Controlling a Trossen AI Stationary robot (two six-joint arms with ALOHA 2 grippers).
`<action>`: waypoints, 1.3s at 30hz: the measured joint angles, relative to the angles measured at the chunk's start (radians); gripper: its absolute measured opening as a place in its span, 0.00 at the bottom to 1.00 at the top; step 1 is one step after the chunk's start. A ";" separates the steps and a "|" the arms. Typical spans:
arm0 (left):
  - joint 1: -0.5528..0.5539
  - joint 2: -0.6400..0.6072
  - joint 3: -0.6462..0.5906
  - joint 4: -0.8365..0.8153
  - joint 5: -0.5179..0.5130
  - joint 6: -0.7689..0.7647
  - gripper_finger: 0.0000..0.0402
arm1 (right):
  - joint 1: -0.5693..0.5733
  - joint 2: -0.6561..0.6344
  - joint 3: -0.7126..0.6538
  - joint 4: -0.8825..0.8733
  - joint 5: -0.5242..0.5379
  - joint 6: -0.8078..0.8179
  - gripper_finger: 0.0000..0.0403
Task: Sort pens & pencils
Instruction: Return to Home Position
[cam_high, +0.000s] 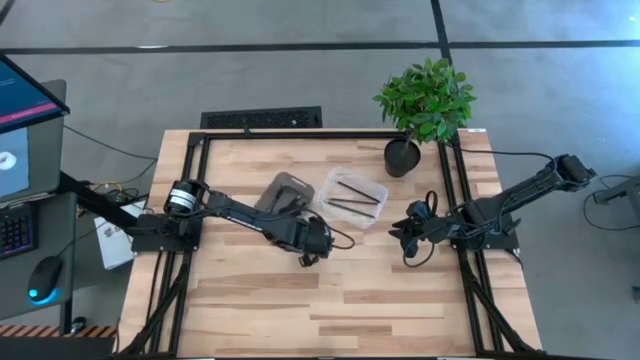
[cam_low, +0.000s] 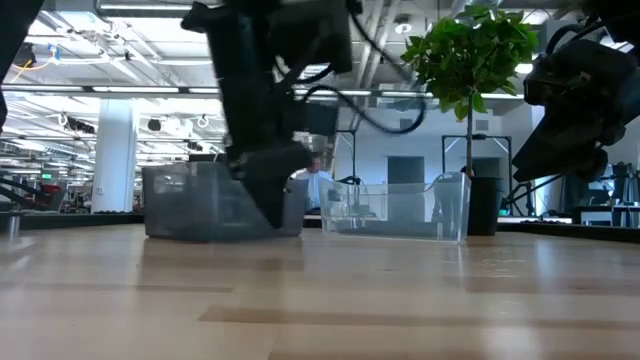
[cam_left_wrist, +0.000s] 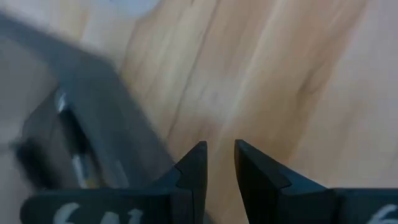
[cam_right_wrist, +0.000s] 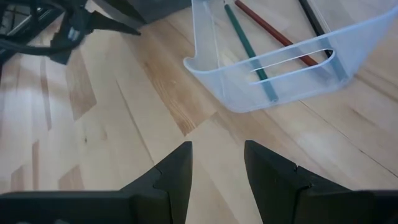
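Closest in, only the bare boards of the table (cam_high: 350, 310), no loose sticks on them, so the sorting looks all but done. Just over that wood, left gripper (cam_left_wrist: 221, 163), fingers a narrow gap apart, clamping nothing, beside the black bin (cam_high: 278, 186) and probably held clear so as not to knock it. Across from it, right gripper (cam_right_wrist: 217, 163), fingers wider apart, likewise empty, facing the transparent bin (cam_right_wrist: 292, 74) from just short of its wall. Inside that clear tray, the pencils (cam_right_wrist: 247, 40): a green one, a reddish-brown one and a dark one, lying flat on its floor, penned in by the walls. As for the pens, no telling for certain; likely down in the black bin, with only a blurred pale streak to go on. Farther back, a potted plant (cam_high: 428, 95) at the table's far corner, beyond both grippers. Off the table's left side, a monitor (cam_high: 20, 120). Pale lettering on the left gripper's body, too smeared to read; no brand or label legible anywhere.
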 joint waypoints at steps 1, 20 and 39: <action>-0.005 0.000 -0.007 -0.029 -0.018 -0.026 0.18 | 0.000 0.000 0.000 0.000 0.000 0.004 0.42; -0.152 -0.029 -0.010 -0.803 -0.290 -0.523 0.18 | 0.000 0.000 0.000 0.000 0.004 0.006 0.42; -0.421 -0.530 -0.340 -0.723 -0.525 -0.973 0.18 | -0.082 -0.041 0.039 0.112 0.046 -0.400 0.42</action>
